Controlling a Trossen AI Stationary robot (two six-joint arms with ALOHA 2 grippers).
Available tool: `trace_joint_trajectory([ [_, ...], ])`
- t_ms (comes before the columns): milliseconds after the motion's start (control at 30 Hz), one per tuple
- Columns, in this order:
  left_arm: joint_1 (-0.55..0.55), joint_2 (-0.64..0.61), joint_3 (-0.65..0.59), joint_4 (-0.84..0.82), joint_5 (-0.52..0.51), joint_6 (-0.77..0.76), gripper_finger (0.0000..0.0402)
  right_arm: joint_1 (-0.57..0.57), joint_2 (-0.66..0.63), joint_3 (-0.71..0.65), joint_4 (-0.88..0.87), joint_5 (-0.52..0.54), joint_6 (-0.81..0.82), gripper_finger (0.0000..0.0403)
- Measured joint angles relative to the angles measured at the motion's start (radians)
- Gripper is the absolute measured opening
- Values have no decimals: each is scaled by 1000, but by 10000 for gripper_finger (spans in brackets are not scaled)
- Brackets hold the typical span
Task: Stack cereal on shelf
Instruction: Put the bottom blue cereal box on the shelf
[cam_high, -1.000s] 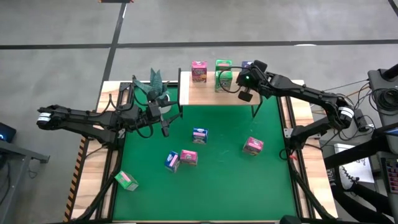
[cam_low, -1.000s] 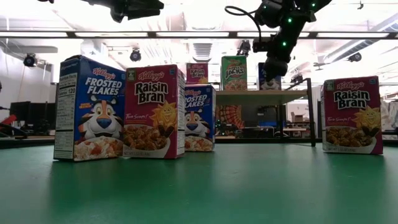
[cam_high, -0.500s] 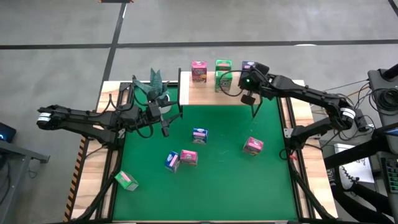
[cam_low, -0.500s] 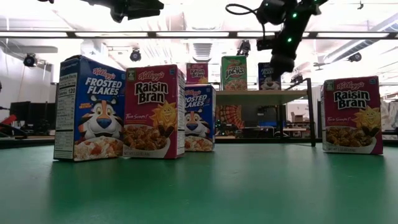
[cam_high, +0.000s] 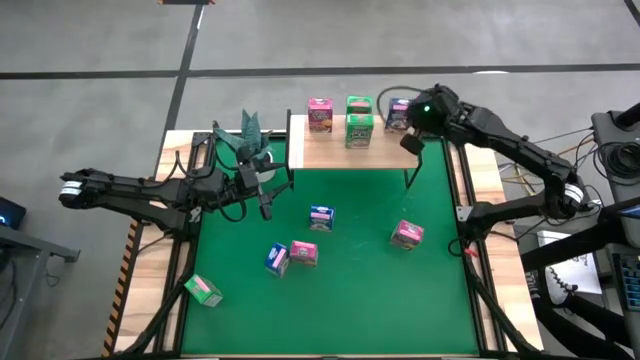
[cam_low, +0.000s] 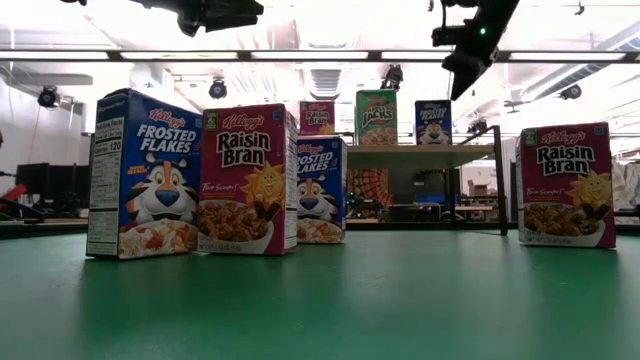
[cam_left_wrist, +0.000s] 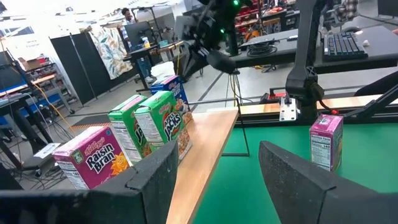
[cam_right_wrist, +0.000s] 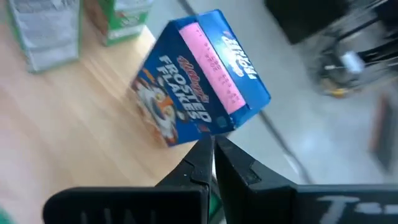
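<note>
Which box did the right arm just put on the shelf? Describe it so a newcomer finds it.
Look at the pale wooden shelf at the table's far edge. Its boxes run pink, two green, then the blue Frosted Flakes box at the right end, just behind the right gripper. It is the shelf's only blue box.

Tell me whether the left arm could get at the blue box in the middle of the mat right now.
Probably yes: the left end effector is open, and nothing stands between it and the blue box.
</note>
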Motion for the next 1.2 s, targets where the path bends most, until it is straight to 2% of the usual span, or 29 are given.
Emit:
trace_joint_trajectory([
  [100,0,0,0,0,0,0,207,-55,0,20,-24,-84,34,9],
  [333,0,0,0,0,0,0,207,-186,21,27,-20,-121,76,9],
  [500,0,0,0,0,0,0,207,-256,57,26,10,-242,99,9],
  [1200,0,0,0,0,0,3,207,-266,87,30,138,-273,66,9],
])
